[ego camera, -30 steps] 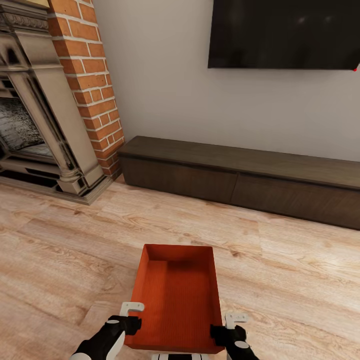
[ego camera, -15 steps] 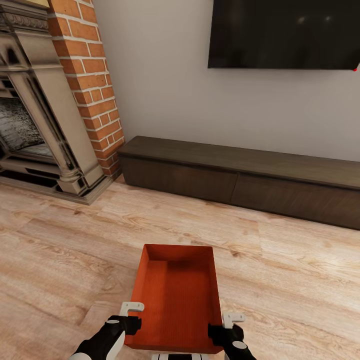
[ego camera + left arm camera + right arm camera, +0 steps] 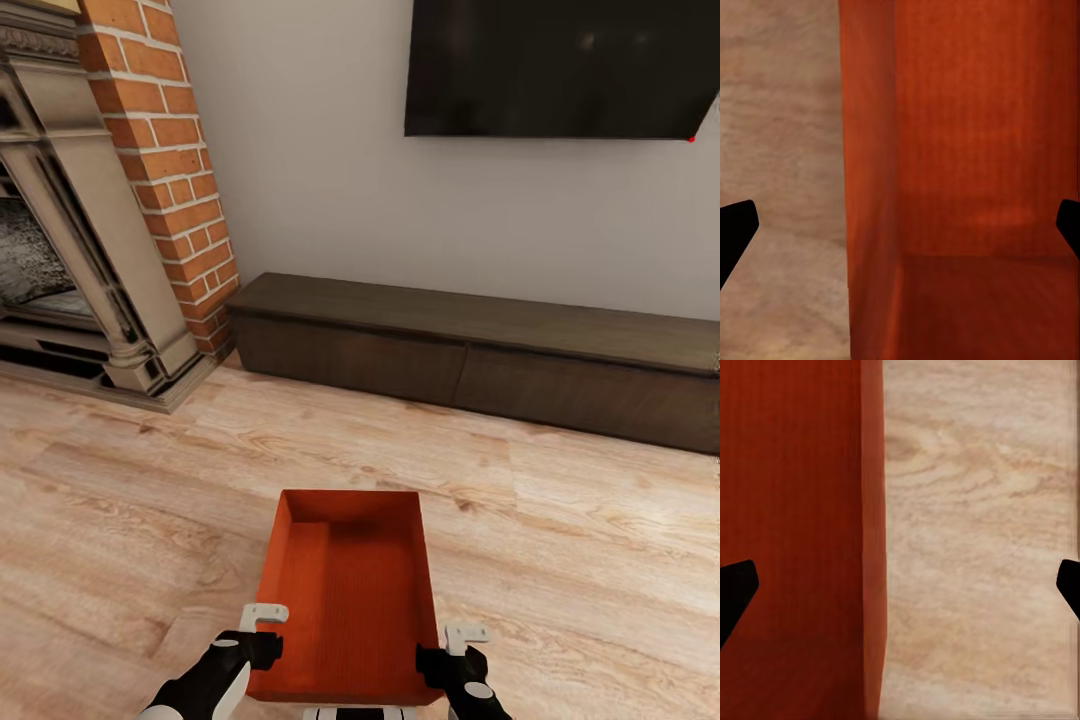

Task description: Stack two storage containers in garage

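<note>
One orange-red storage container [image 3: 350,590] lies lengthwise just in front of me, low over the living room's wood plank flooring [image 3: 120,520]. My left gripper [image 3: 262,636] straddles its near left wall. My right gripper [image 3: 450,652] straddles its near right wall. In the left wrist view the container's wall [image 3: 870,150] runs between the wide-apart fingers of the left gripper [image 3: 900,225] without touching them. The right wrist view shows the same for the right gripper [image 3: 900,585] and the container [image 3: 795,510]. Both grippers are open. The garage is out of view.
A long dark low cabinet [image 3: 480,350] runs along the wall ahead, under a black TV [image 3: 560,65]. A red brick fireplace [image 3: 150,170] with a stone surround stands at the left. Open wood flooring lies on both sides of the container.
The whole picture has slid a little to the left, so the camera has turned slightly. My right gripper edged a touch inward toward the container's wall. The left one kept its place.
</note>
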